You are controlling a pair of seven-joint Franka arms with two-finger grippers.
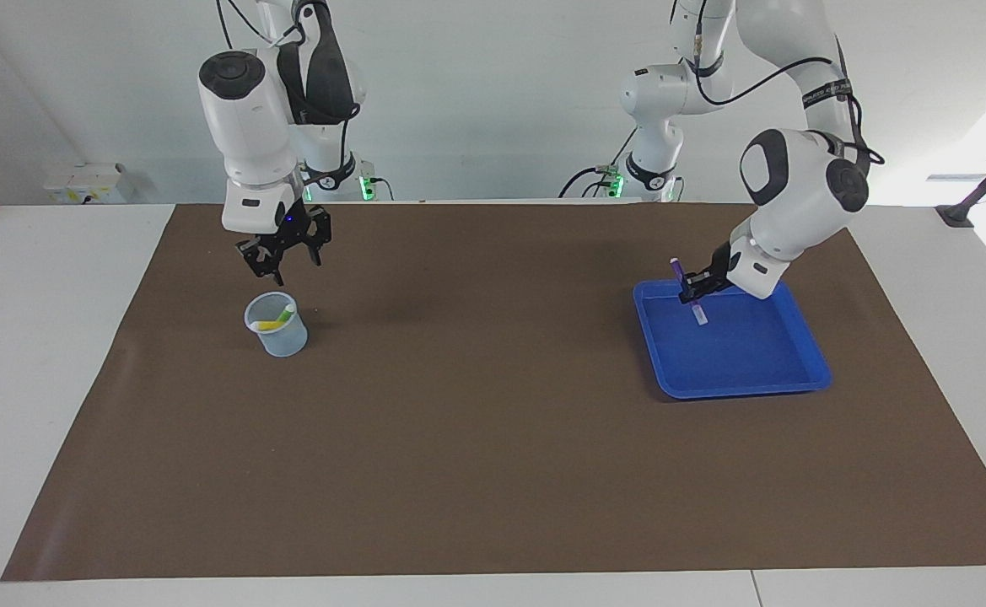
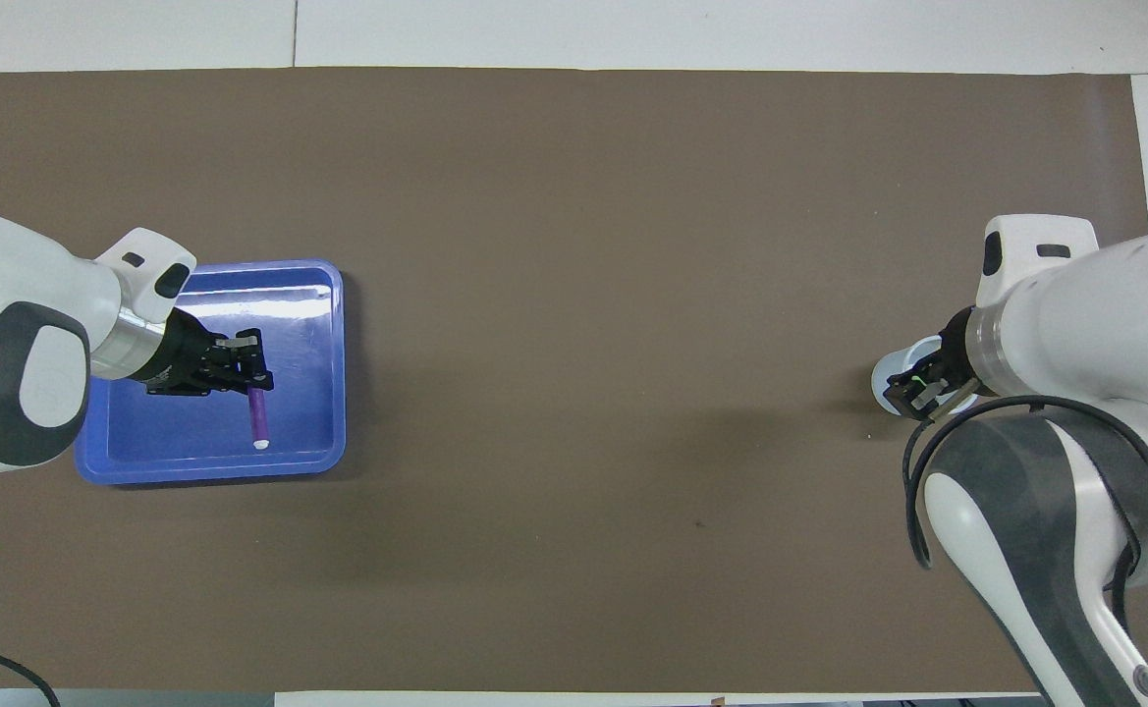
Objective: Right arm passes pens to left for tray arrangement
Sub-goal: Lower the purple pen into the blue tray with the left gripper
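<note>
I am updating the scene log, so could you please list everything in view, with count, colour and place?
tray: one, blue, on the mat toward the left arm's end.
purple pen: one, held tilted over the tray.
cup: one, translucent pale blue, toward the right arm's end.
green pen and yellow pen: one each, in the cup.
mat: one, brown, covering the table.
left pincer: shut on the purple pen.
right pincer: over the cup.

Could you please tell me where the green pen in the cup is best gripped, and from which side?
Probably grip the green pen near its pale top end, which leans at the rim of the cup. Come straight down from above: the cup's wall shuts off the pen's sides, and the yellow pen lies close beside it.
</note>
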